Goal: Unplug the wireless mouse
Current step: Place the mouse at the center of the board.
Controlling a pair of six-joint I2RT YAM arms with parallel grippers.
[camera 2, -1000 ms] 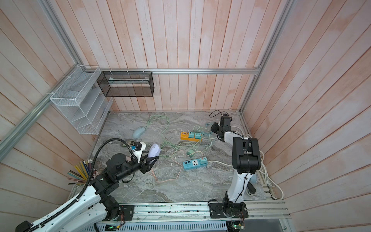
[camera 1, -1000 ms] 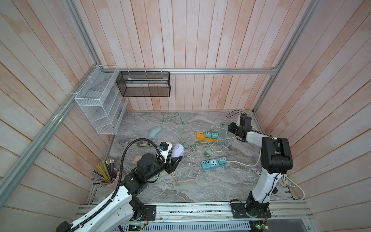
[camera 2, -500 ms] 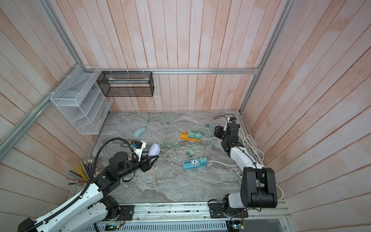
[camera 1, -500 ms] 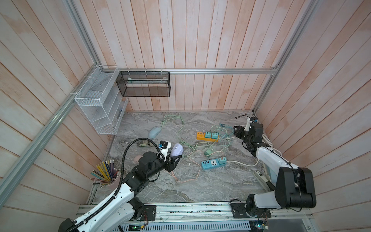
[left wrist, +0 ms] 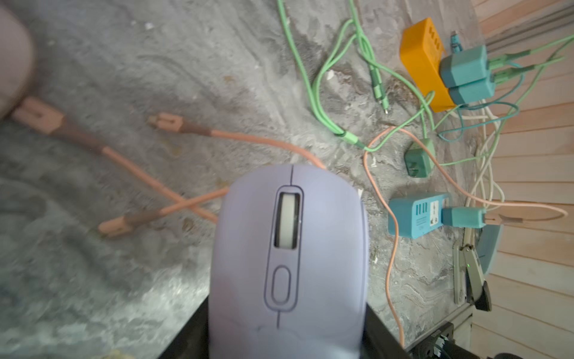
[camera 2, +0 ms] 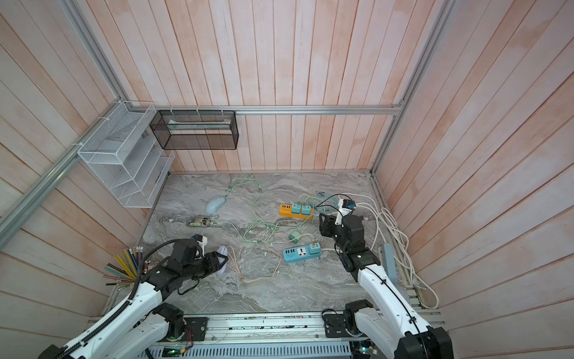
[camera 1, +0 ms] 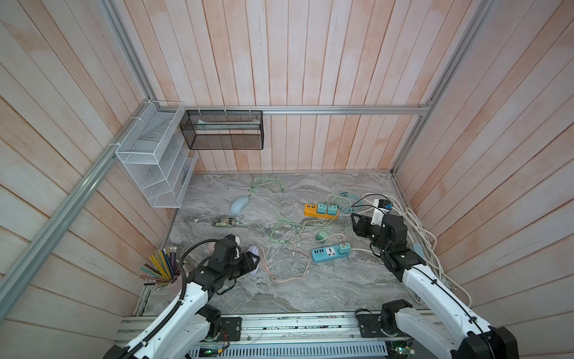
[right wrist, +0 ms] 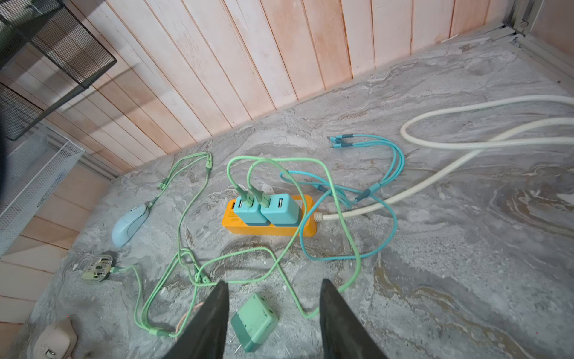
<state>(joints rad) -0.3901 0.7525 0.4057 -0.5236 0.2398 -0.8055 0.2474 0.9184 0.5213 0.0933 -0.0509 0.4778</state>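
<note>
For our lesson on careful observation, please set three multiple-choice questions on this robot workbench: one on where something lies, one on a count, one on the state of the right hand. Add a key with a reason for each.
1. Where does the pale blue mouse lie?
A. on the table near the white wire rack
B. in a black mesh basket
C. in a pencil cup

2. How many teal adapters are plugged into the orange power strip?
A. one
B. two
C. four

3. The right hand is
A. shut on a white cable
B. shut on a pencil
C. open, holding nothing

Key:
1 A, it rests on the marble surface by the rack.
2 B, two sit side by side in the right wrist view.
3 C, its fingers stand apart with nothing gripped.
</note>
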